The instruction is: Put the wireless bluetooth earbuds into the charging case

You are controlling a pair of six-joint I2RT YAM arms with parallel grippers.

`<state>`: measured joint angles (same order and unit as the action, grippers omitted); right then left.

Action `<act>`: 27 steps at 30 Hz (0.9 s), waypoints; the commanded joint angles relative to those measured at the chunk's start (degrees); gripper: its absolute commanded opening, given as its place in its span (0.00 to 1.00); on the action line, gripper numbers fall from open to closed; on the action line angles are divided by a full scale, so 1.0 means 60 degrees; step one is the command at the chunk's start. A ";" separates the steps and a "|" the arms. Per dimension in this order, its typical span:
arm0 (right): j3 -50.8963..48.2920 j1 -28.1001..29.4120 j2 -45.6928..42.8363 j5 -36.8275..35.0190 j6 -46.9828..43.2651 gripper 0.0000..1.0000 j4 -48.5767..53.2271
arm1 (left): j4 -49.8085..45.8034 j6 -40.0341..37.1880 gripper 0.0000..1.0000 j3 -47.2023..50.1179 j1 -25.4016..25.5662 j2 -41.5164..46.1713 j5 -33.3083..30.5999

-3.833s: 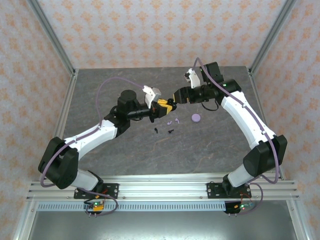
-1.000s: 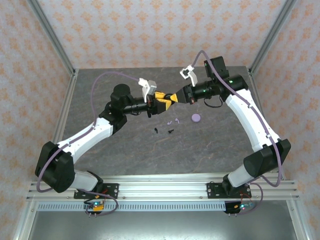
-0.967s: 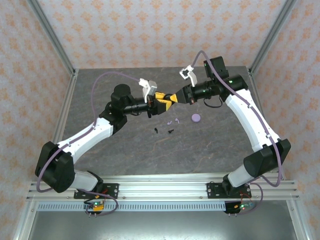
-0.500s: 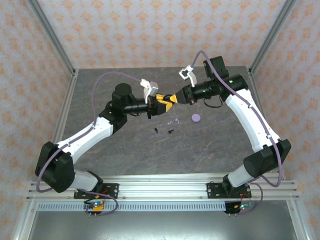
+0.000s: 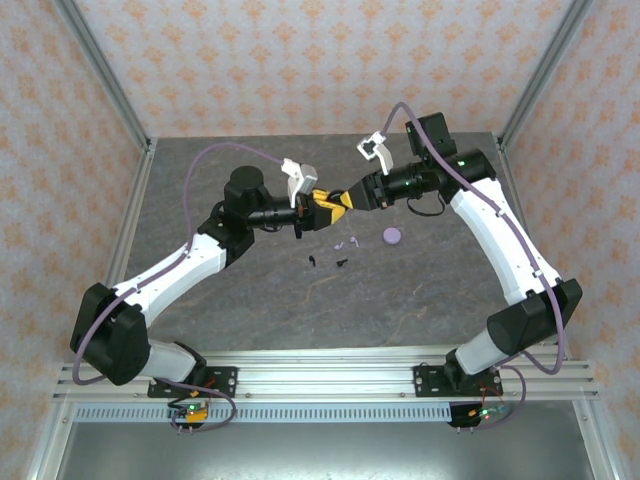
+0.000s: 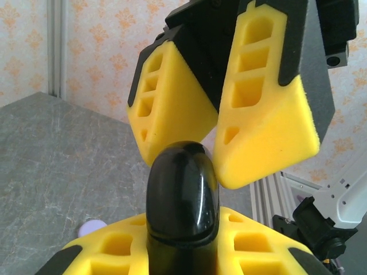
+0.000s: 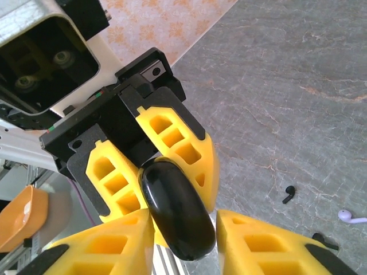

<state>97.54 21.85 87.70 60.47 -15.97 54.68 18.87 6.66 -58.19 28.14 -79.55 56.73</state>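
A glossy black charging case is held up in mid-air, with my left gripper shut on its lower half. My right gripper faces it from the other side. Its yellow fingers straddle the case's upper end, one touching and one with a gap, so it is open. Both grippers meet above the table's middle. On the table below lie two black earbuds and two lavender earbuds.
A round lavender case rests on the grey table right of the earbuds. Metal frame posts and patterned walls close in the left, right and back sides.
Since the oldest frame both grippers have risen a little, still meeting at the case. Over the last second they have stayed almost still; the earbuds have not moved.
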 commanded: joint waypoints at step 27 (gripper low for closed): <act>-0.0230 0.0010 -0.0643 -0.3931 0.1899 0.67 -0.1355 | 0.0546 -0.0908 0.09 0.0589 0.0367 0.0192 -0.1637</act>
<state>97.19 21.98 87.11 43.86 -7.84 50.57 17.50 1.43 -56.66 29.65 -79.53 50.30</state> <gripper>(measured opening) 0.668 0.213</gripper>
